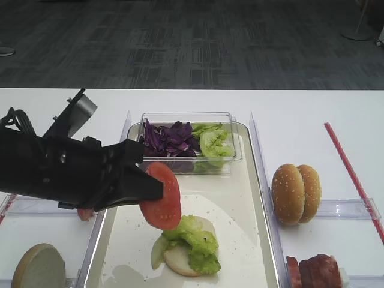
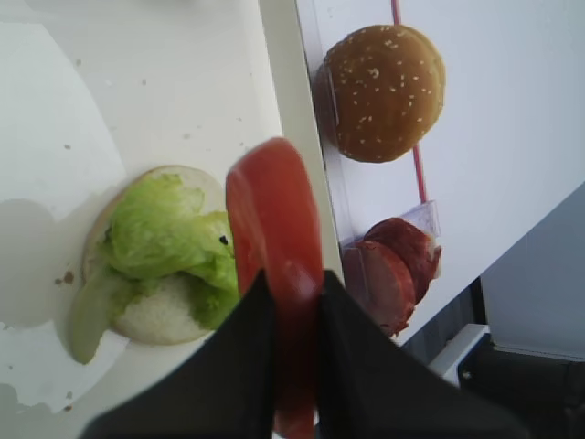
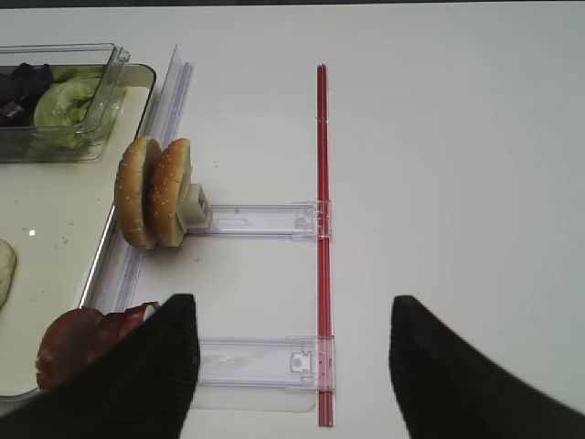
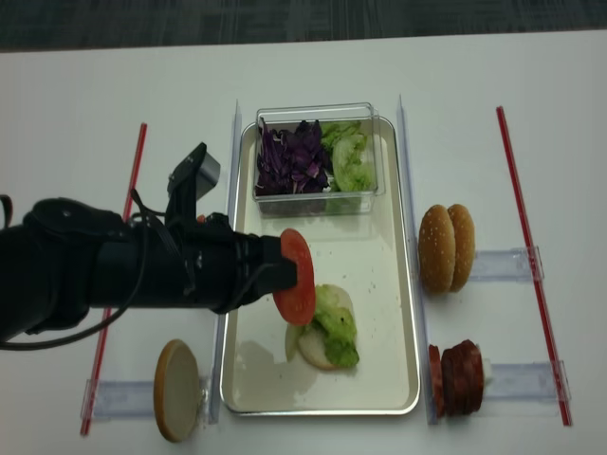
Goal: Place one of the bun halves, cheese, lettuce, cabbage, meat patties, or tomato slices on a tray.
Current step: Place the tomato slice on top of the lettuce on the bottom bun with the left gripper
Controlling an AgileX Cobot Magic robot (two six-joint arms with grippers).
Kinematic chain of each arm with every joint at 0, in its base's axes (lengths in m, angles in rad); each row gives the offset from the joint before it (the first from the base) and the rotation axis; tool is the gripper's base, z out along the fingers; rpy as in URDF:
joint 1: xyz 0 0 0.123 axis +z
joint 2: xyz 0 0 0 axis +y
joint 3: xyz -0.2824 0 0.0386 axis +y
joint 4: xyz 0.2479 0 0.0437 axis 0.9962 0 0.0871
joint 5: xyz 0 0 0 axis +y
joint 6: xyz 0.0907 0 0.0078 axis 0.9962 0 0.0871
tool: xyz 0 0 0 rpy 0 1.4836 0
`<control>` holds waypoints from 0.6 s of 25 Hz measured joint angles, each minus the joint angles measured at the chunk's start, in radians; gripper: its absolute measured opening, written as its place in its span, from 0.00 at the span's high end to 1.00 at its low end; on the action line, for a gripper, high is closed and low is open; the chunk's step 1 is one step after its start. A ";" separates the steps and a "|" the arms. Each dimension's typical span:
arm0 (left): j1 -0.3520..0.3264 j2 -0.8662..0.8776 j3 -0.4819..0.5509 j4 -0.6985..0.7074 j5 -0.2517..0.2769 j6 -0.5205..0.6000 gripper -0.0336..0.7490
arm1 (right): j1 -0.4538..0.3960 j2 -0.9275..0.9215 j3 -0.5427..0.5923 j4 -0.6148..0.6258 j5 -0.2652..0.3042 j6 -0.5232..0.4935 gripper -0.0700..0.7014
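Note:
My left gripper (image 1: 157, 189) (image 2: 294, 288) is shut on a red tomato slice (image 1: 162, 198) (image 2: 274, 219) (image 4: 297, 277), held on edge well above the cream tray (image 1: 240, 198) (image 4: 379, 284). Below and slightly right of the slice, a pale bun half (image 1: 180, 261) (image 2: 164, 315) topped with lettuce (image 1: 198, 240) (image 2: 164, 229) lies on the tray. My right gripper (image 3: 292, 306) is open over the bare table right of the tray, with nothing between its fingers. It does not show in either exterior view.
A clear tub with purple cabbage (image 1: 168, 137) and lettuce (image 1: 213, 141) stands at the tray's far end. Two sesame bun halves (image 1: 295, 193) (image 3: 154, 192) and meat patties (image 1: 318, 270) (image 3: 78, 343) stand in clear holders right of the tray. Another bun half (image 1: 39, 270) stands front left. Red strips (image 1: 351, 174) (image 4: 137, 180) flank the work area.

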 joint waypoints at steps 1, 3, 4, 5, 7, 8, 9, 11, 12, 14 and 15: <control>0.005 0.008 0.000 -0.004 0.017 0.012 0.90 | 0.000 0.000 0.000 0.000 0.000 0.000 0.29; 0.015 0.034 0.000 -0.012 0.052 0.032 0.90 | 0.000 0.000 0.000 0.000 0.000 0.000 0.29; 0.015 0.050 0.000 -0.022 0.070 0.047 0.90 | 0.000 0.000 0.000 0.000 0.000 0.000 0.29; 0.015 0.071 0.000 -0.036 0.093 0.063 0.90 | 0.000 0.000 0.000 0.000 0.000 0.000 0.29; 0.015 0.108 0.000 -0.083 0.129 0.106 0.90 | 0.000 0.000 0.000 0.000 0.000 0.000 0.29; 0.015 0.127 0.000 -0.106 0.145 0.132 0.90 | 0.000 0.000 0.000 0.000 0.000 0.000 0.29; 0.015 0.163 0.000 -0.158 0.172 0.181 0.90 | 0.000 0.000 0.000 0.000 0.000 0.000 0.29; 0.015 0.178 0.000 -0.172 0.187 0.205 0.90 | 0.000 0.000 0.000 0.000 0.000 0.000 0.29; 0.015 0.195 0.000 -0.184 0.198 0.219 0.90 | 0.000 0.000 0.000 0.000 0.000 0.000 0.29; 0.015 0.225 0.000 -0.192 0.214 0.230 0.90 | 0.000 0.000 0.000 0.000 0.000 0.000 0.29; 0.015 0.242 0.000 -0.192 0.219 0.236 0.90 | 0.000 0.000 0.000 0.000 0.000 0.000 0.29</control>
